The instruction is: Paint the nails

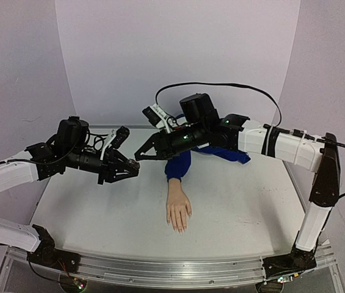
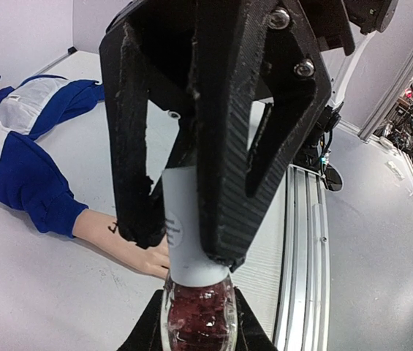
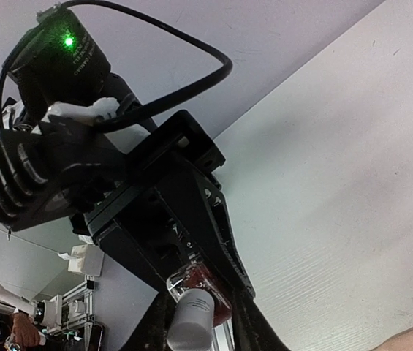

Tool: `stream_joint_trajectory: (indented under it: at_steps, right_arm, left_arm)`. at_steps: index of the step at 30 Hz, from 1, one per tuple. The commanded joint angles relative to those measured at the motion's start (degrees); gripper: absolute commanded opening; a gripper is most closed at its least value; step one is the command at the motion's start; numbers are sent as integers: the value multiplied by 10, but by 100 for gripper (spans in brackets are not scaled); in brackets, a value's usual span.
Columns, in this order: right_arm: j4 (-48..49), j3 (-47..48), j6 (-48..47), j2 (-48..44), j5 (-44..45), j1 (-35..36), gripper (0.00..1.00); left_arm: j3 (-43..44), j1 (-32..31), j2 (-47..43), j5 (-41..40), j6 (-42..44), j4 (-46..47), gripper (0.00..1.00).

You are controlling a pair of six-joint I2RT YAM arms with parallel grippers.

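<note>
A small polish bottle (image 1: 137, 162) with dark red polish (image 2: 197, 311) and a white cap (image 2: 188, 234) is held in the air between both grippers, left of the sleeve. My left gripper (image 1: 132, 167) is shut on the glass body (image 3: 205, 281). My right gripper (image 1: 143, 154) is shut on the white cap (image 3: 190, 325). The pale mannequin hand (image 1: 178, 210) lies palm down on the table with a blue sleeve (image 1: 178, 163). Its nails (image 1: 179, 228) are too small to judge in the top view. In the left wrist view the hand (image 2: 115, 232) is partly hidden behind the fingers.
The blue and white garment (image 2: 16, 139) lies behind the hand under my right arm (image 1: 282, 143). A metal rail (image 1: 160, 268) runs along the table's near edge. Purple backdrop walls close the back and sides.
</note>
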Motion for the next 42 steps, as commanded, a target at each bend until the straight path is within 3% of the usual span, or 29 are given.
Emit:
stream_joint_trajectory:
  at_steps: [1, 9, 16, 28, 42]
  right_arm:
    - [9, 26, -7, 0, -18, 4, 24]
    - [10, 22, -14, -9, -15, 4, 0]
    - [25, -14, -30, -71, 58, 5, 0]
    - [36, -22, -23, -76, 38, 5, 0]
    - [74, -80, -22, -141, 93, 4, 0]
  left_arm:
    - [21, 2, -2, 9, 11, 15, 0]
    - [21, 2, 0, -5, 12, 14, 0]
    - [23, 2, 4, -18, 13, 11, 0]
    - [25, 2, 6, -12, 14, 10, 0]
    - [21, 2, 4, -32, 17, 9, 0]
